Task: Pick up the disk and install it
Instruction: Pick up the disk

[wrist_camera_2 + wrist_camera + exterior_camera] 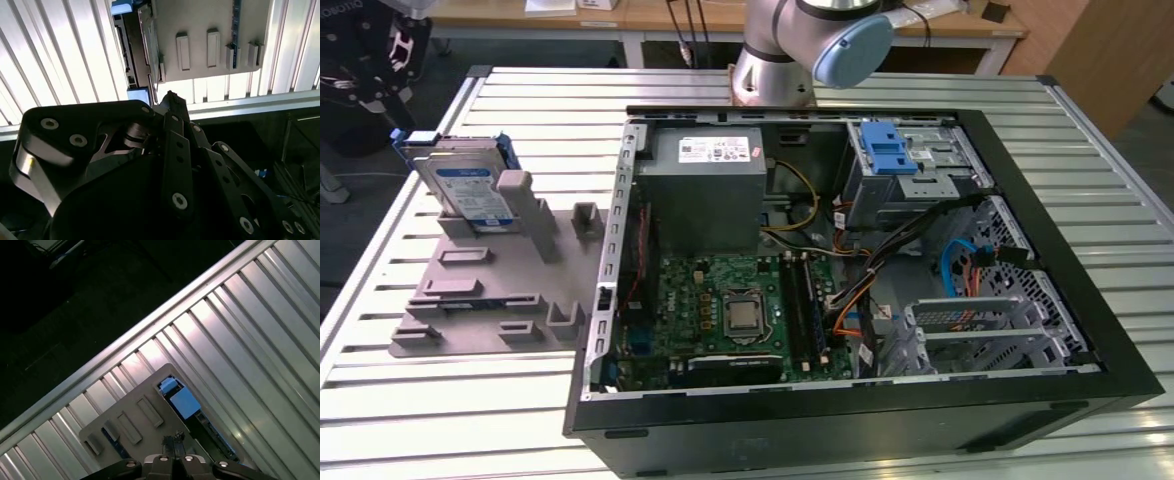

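Ribbed metal table (440,420) is backed by wooden desks (667,14). Silver, blue-framed disk (464,185) is stood upright in grey holder (480,300). Claw (175,436) is seen closed.

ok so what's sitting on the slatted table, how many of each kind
disk: 1
grey holder plate: 1
open computer case: 1
robot arm: 1
Total: 4
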`<action>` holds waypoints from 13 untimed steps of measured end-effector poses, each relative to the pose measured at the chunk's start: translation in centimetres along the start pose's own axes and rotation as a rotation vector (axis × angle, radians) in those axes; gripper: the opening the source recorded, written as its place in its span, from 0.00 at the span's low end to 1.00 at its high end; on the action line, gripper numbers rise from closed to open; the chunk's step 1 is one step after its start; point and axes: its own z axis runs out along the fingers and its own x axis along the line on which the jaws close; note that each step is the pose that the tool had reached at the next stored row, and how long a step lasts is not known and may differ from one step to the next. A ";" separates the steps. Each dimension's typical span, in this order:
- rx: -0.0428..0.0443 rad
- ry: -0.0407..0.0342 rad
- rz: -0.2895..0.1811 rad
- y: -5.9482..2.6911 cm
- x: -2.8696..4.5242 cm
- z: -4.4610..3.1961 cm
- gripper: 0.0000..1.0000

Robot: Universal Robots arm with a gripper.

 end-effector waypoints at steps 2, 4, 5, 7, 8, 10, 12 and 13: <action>0.0002 0.0008 -0.018 0.00 0.00 0.00 0.11; 0.0003 0.0016 -0.037 0.00 0.00 0.00 0.11; 0.0004 0.0021 -0.047 0.00 0.00 0.00 0.11; 0.0006 0.0029 -0.068 0.00 0.00 0.00 0.11; 0.0007 0.0033 -0.078 0.00 0.00 0.00 0.11; 0.0009 0.0042 -0.100 0.00 0.00 0.00 0.11; 0.0012 0.0053 -0.125 0.00 0.00 0.01 0.11; 0.0013 0.0058 -0.138 0.00 0.00 0.01 0.11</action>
